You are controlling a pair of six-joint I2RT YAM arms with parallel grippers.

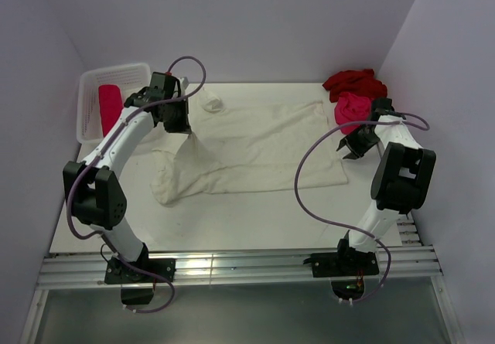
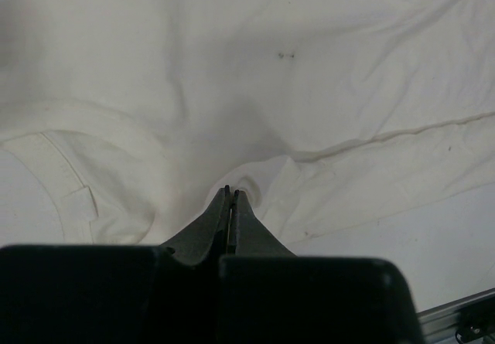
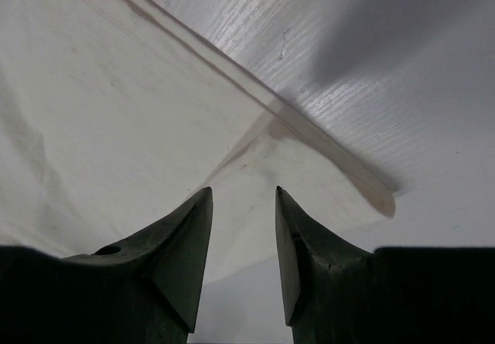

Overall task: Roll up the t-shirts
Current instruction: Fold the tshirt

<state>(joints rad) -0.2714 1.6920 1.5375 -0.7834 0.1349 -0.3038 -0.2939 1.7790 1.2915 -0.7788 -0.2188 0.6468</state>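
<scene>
A cream-white t-shirt (image 1: 255,147) lies spread across the middle of the table. My left gripper (image 1: 179,121) is shut on a pinch of its left part and holds the cloth up in a peak; in the left wrist view the fingertips (image 2: 232,192) close on a small fold of the shirt (image 2: 309,73). My right gripper (image 1: 360,144) hovers over the shirt's right edge. It stands open (image 3: 243,193) with nothing between the jaws, and a corner of the shirt (image 3: 116,112) lies below. A dark red t-shirt (image 1: 352,81) and a hot pink one (image 1: 352,110) are piled at the back right.
A white mesh basket (image 1: 91,89) stands at the back left with a pink-red roll (image 1: 110,104) inside. Walls close in on the left, back and right. Bare white table (image 1: 255,220) lies between the shirt and the metal rails at the near edge.
</scene>
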